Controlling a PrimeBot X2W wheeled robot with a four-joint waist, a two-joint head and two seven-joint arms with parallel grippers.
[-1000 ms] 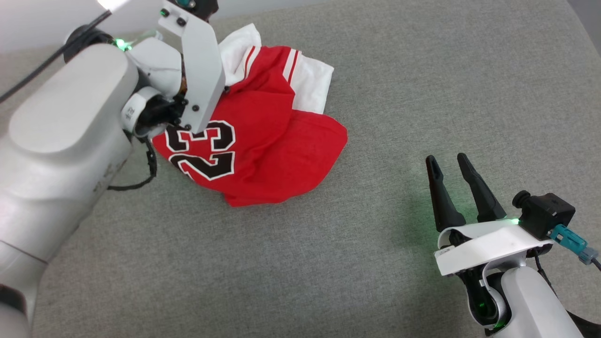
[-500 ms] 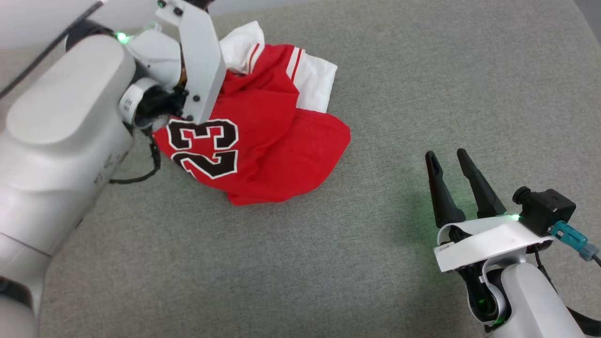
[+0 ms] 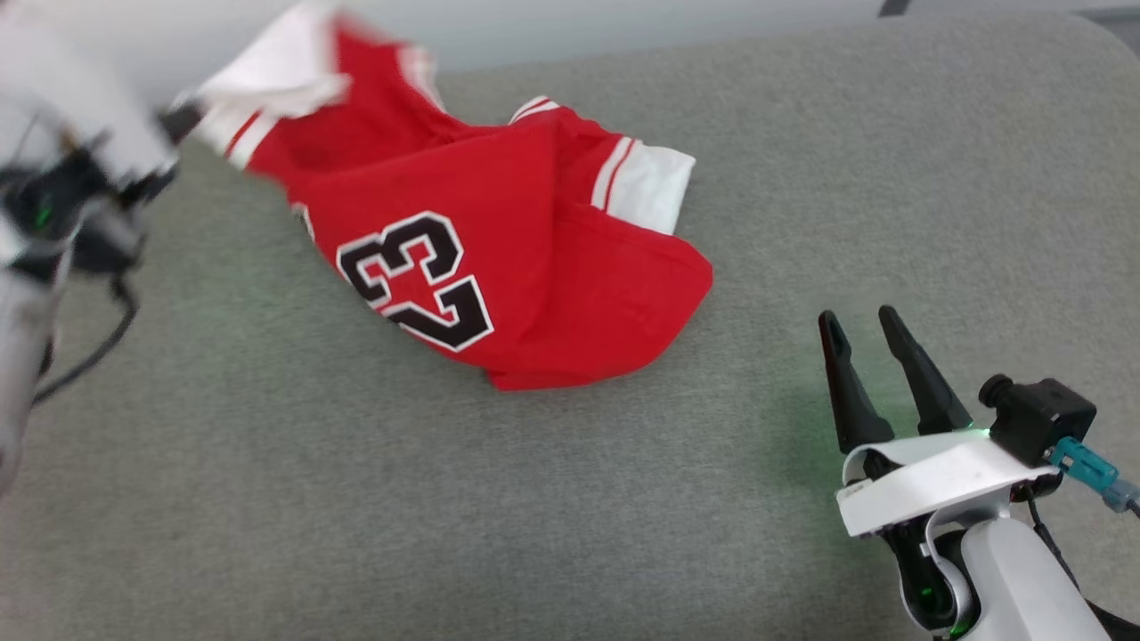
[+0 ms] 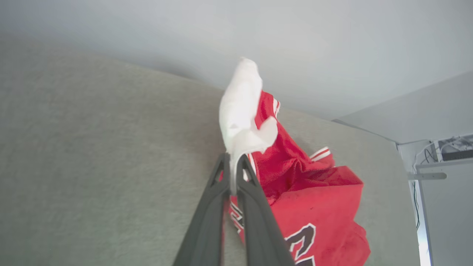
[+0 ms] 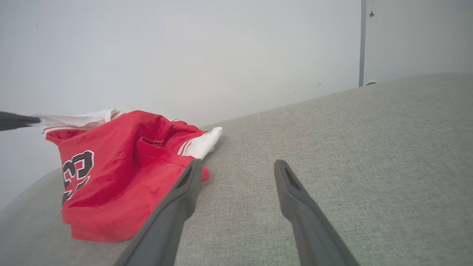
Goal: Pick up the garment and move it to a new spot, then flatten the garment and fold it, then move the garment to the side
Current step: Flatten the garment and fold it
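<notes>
The garment [image 3: 499, 223], a red jersey with white sleeves and a black "23", lies crumpled on the grey surface with one white sleeve [image 3: 276, 67] pulled up and to the left. My left gripper [image 3: 178, 120], blurred at the upper left, is shut on that sleeve. In the left wrist view the left gripper [image 4: 232, 159] pinches the white cloth [image 4: 242, 107], and the red body of the garment [image 4: 314, 199] hangs below. My right gripper [image 3: 859, 316] stands open at the lower right, apart from the garment. The right wrist view shows the right gripper [image 5: 238, 164] empty, with the garment [image 5: 122, 173] to its left.
A grey fabric-covered surface [image 3: 623, 499] stretches all around the garment. Its far edge meets a pale wall [image 5: 184, 55]. A dark cable [image 3: 89, 347] hangs from my left arm at the left edge.
My left gripper has shut on the white sleeve and lifted it up and to the left, which stretches the garment out. The right gripper has stayed where it was.
</notes>
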